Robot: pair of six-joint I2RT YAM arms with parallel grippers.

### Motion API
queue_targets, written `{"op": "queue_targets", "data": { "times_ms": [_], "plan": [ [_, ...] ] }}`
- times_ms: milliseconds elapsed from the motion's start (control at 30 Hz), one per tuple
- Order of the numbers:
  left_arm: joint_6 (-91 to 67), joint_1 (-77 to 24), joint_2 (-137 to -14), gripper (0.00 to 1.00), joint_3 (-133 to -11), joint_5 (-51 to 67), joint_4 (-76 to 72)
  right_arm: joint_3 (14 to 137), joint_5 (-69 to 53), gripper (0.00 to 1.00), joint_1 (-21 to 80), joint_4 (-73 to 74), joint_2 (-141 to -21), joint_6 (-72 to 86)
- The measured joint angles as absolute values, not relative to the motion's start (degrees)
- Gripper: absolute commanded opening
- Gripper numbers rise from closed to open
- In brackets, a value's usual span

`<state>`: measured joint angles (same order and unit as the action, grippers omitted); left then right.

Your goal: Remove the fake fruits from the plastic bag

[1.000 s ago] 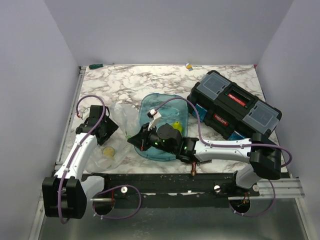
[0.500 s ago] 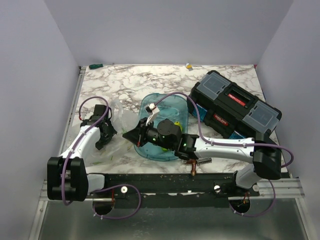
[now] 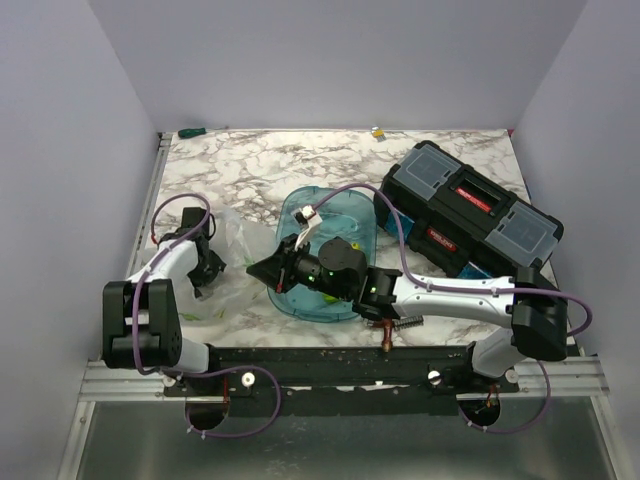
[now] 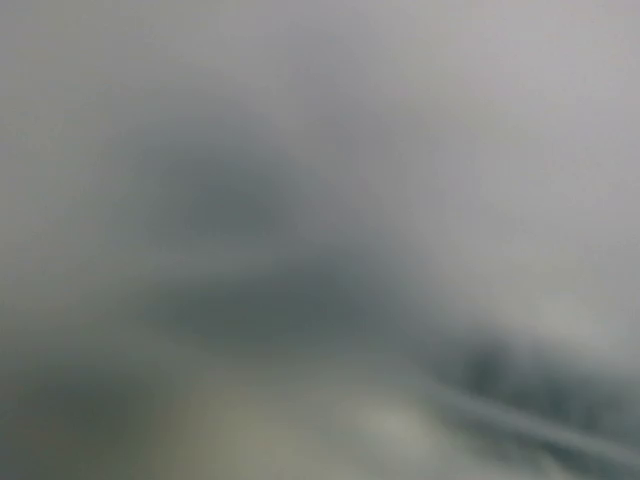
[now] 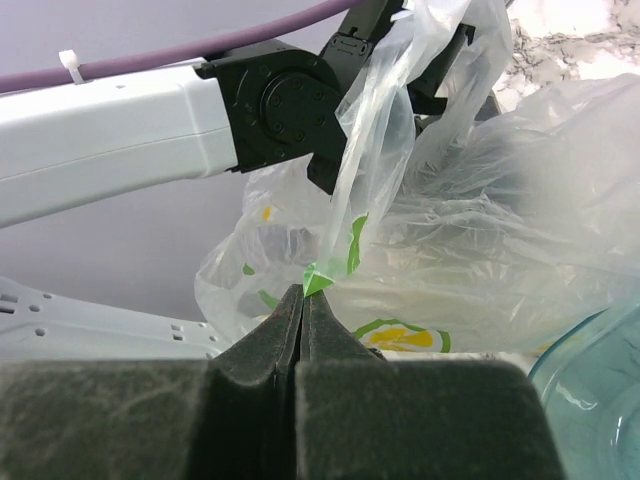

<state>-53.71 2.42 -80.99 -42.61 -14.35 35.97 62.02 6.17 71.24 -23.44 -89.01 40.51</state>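
Note:
The plastic bag [image 3: 232, 252] lies crumpled on the marble table between my two grippers; it fills the right wrist view [image 5: 470, 230]. My right gripper [image 5: 305, 292] is shut on a green-printed edge of the bag, and in the top view [image 3: 262, 270] it sits at the teal tray's left rim. A strip of bag rises from it to my left gripper [image 5: 435, 60], which is open at the plastic; in the top view [image 3: 207, 268] that gripper sits at the bag's left side. Yellow and green shapes [image 5: 405, 335] show through the plastic. The left wrist view is all blur.
The teal oval tray [image 3: 345, 215] lies mid-table under my right arm. A black toolbox [image 3: 470, 210] stands at the right. A copper fitting [image 3: 387, 338] lies near the front edge. Small items lie along the back wall [image 3: 190, 132].
My right gripper has risen a little at the tray's left rim. My left arm has folded back with its gripper staying at the bag. The tray's yellow fruit is now partly hidden.

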Motion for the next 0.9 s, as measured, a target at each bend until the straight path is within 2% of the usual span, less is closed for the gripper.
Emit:
{"op": "queue_targets", "data": {
  "times_ms": [133, 300, 700, 900],
  "plan": [
    [-53.0, 4.0, -81.9, 0.71, -43.2, -13.6, 35.8, 61.8, 6.2, 0.01, 71.2, -23.4, -88.9, 40.5],
    [-51.3, 4.7, -79.5, 0.49, -42.6, -10.6, 35.6, 61.8, 6.2, 0.0, 71.2, -23.4, -88.9, 40.5],
    [-43.7, 4.8, -56.1, 0.49, -40.7, 0.2, 39.4, 61.8, 10.2, 0.01, 71.2, -22.0, -89.5, 39.0],
    [-37.8, 4.8, -44.2, 0.49, -40.8, 8.3, 41.6, 61.8, 11.4, 0.01, 71.2, -20.9, -93.7, 38.7]
  ]
}}
